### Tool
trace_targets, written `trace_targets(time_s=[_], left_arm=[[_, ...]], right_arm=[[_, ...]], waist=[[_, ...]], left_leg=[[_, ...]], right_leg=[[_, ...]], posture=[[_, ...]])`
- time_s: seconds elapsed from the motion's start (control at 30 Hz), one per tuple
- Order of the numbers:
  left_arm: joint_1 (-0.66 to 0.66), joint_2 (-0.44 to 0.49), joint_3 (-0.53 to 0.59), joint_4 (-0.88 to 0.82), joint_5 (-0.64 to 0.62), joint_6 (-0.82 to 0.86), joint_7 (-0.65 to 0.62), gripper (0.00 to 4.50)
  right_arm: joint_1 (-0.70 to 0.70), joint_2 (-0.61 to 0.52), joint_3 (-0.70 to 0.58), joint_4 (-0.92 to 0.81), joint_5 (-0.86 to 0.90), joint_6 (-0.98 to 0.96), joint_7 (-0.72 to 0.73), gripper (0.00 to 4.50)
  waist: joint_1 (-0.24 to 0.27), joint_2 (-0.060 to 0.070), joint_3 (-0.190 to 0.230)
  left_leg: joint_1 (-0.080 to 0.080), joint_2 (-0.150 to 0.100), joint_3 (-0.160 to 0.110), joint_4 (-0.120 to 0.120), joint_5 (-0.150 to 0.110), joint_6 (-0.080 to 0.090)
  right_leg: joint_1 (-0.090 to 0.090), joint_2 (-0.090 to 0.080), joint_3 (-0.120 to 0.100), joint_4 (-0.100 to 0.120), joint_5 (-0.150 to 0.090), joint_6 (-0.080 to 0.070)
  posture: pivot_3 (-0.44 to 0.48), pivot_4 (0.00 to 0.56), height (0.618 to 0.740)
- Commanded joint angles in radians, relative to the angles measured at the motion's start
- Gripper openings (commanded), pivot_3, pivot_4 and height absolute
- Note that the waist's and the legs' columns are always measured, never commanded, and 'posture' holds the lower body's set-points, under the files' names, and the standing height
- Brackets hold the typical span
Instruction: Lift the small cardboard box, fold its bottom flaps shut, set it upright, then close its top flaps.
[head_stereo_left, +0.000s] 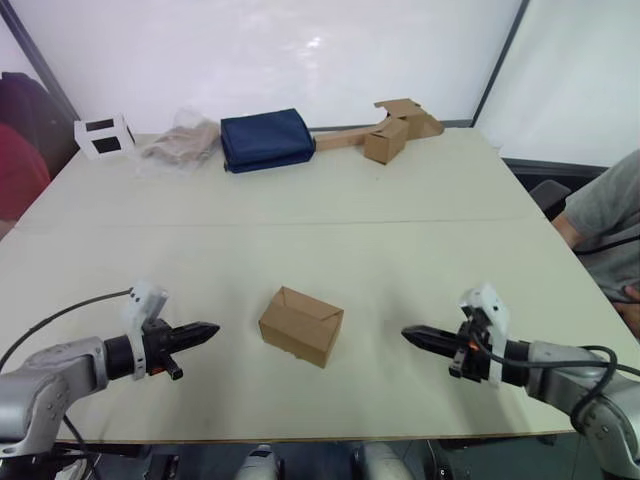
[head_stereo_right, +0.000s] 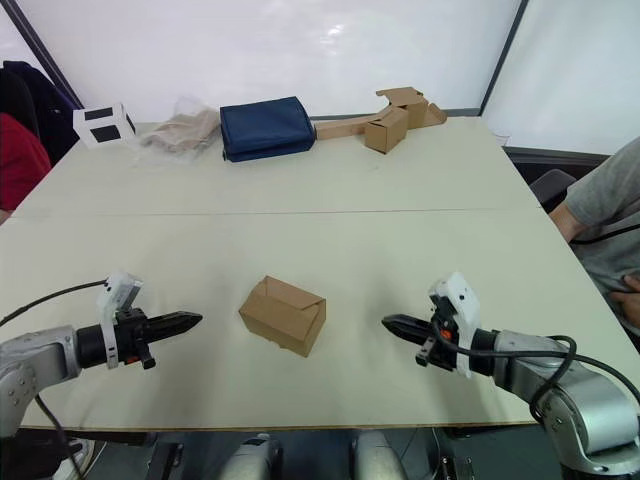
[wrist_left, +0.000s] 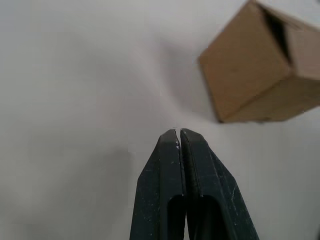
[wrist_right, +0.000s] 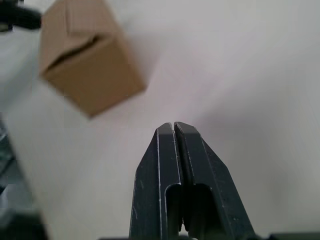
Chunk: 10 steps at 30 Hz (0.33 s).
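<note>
Centrally, small cardboard box (head_stereo_left: 301, 325) on pale table (head_stereo_left: 400, 230); white wall (head_stereo_left: 300, 50) behind.

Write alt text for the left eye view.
A small cardboard box lies on a pale table between the left gripper and right gripper, both shut and clear of it.

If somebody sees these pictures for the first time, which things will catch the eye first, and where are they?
The small cardboard box lies alone on the near part of the table, between the two grippers. The left gripper and the right gripper point at it from either side, both shut and not touching it. Along the far edge lie a white box, a blue bag and another cardboard box.
</note>
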Motion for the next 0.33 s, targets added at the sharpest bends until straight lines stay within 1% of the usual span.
trace_targets(time_s=[0.03, 0.1, 0.23, 0.33], left_arm=[[0.048, 0.010, 0.040, -0.017, -0.028, -0.002, -0.005, 0.08], [0.071, 0.009, 0.046, 0.000, -0.042, -0.007, -0.017, 0.08], [0.055, 0.013, 0.055, 0.012, -0.092, 0.014, -0.017, 0.08], [0.053, 0.019, 0.048, 0.013, -0.096, 0.001, -0.019, 0.08]], right_arm=[[0.005, -0.019, -0.009, 0.023, 0.014, -0.047, 0.017, 0.00], [-0.004, -0.020, 0.010, 0.045, 0.001, -0.071, 0.014, 0.00], [-0.013, -0.014, 0.024, 0.062, 0.004, -0.091, 0.000, 0.00], [-0.003, -0.020, 0.034, 0.068, -0.001, -0.107, -0.005, 0.00]], waist=[[-0.001, 0.000, 0.000], [-0.003, 0.000, 0.000], [0.002, 0.000, 0.000], [0.004, 0.000, 0.000]], left_leg=[[0.004, 0.000, 0.001, -0.001, 0.000, 0.000], [0.004, 0.001, 0.001, -0.003, 0.000, 0.000], [0.001, 0.001, 0.002, -0.003, -0.001, 0.001], [0.002, 0.001, 0.002, -0.003, -0.001, 0.001]], right_leg=[[0.004, 0.000, 0.000, -0.002, 0.000, 0.000], [0.004, 0.001, 0.001, -0.004, 0.000, 0.000], [0.002, 0.001, 0.001, -0.005, 0.000, 0.000], [0.003, 0.000, 0.001, -0.005, 0.000, 0.000]], posture=[[0.000, 0.150, 0.740], [0.000, 0.150, 0.740], [0.000, 0.150, 0.740], [0.000, 0.150, 0.740]])
